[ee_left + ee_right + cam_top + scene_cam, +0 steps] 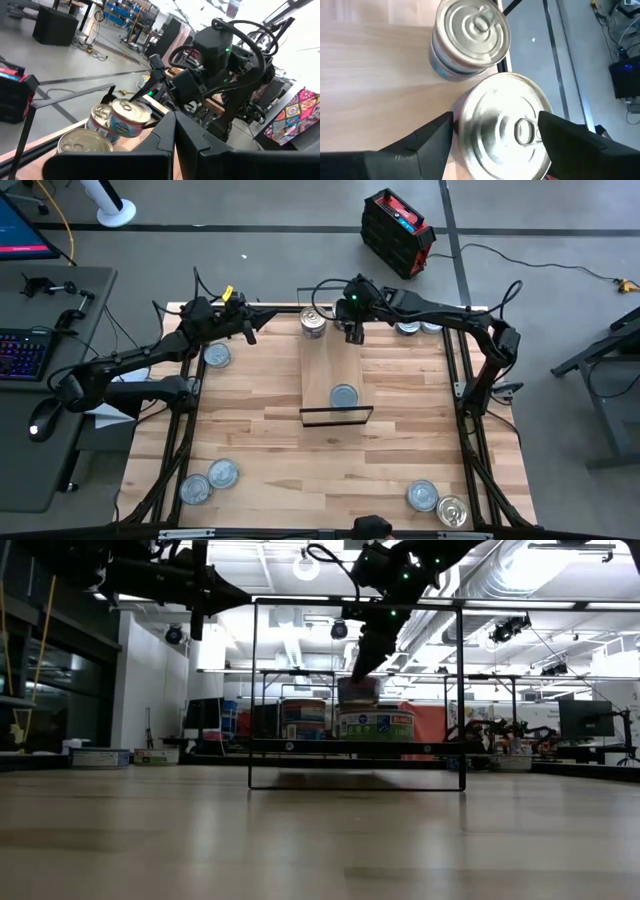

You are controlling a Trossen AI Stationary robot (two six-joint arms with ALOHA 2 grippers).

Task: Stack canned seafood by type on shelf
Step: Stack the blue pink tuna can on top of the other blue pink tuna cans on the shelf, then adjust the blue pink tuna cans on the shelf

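High view: the shelf (335,365), a pale wood plank with black wire end frames, runs lengthwise away from the robot at mid-table. The right gripper (352,330) hangs over its far end beside a stack of tins (314,323); one blue-topped tin (344,396) lies nearer the front frame. Loose tins sit mostly in close pairs near the table's corners. The left gripper (243,320), fingers closed on nothing, waits left of the shelf, so the right arm is the nearer.

Low view: the right gripper (365,670) comes down from above onto a tin stacked on a labelled tin (375,722).

Left wrist view: three shiny ring-pull tins (122,117) stand at the shelf's end with the right arm (215,70) behind.

Right wrist view: the right gripper's fingers (432,135) stand part open over the lid of a flat round silver tin (502,125); whether they press its rim cannot be told. A second ribbed lid (470,35) lies just beside it. Judged, the next move is straight up or a squeeze across the diameter.
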